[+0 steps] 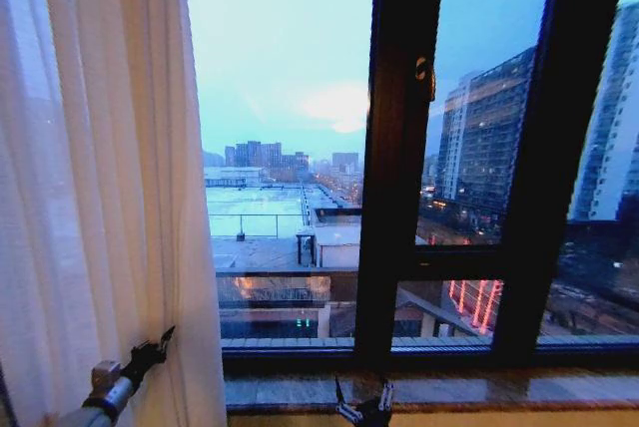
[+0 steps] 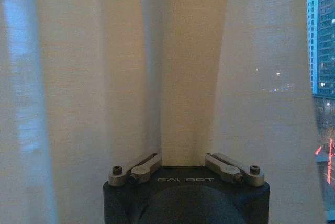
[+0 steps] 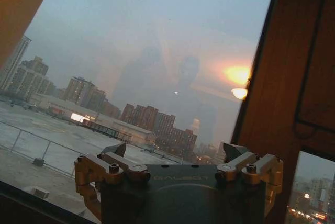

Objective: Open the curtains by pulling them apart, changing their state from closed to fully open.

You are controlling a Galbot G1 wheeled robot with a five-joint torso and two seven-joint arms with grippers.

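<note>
Looked like the tail end of the job, judging by the head view. Saw the curtains (image 1: 100, 168) bunched into folds over on the robot's left, with the window (image 1: 290, 148) bare across the middle and right. Spotted no white fabric on the right side of that view, so couldn't say where any other panel had ended up.

Found the left gripper (image 1: 150, 352) low down at the curtains' inner edge, right against the fabric. Couldn't tell whether it was clamped on a fold or just resting there. Found the right gripper (image 1: 364, 409) down by the stone sill (image 1: 499, 387), spread wide and holding nothing, aimed at the glass.

Next move, at a guess: needed either one more sideways tug to the left, keeping hold of the fabric so it didn't slip back, or just letting go and backing off. Hard to call without seeing the curtains' far edge.

On the views:
- Head view gave the overall layout, meaning fabric on the left, open glass, and both arms low.
- Left wrist view gave the close-up, with vertical folds right in front of the camera and one fold sitting between the gripper's side links.
- Right wrist view gave the spread tips clearly against the city skyline and a brown frame beside it, with no fabric between them.
</note>
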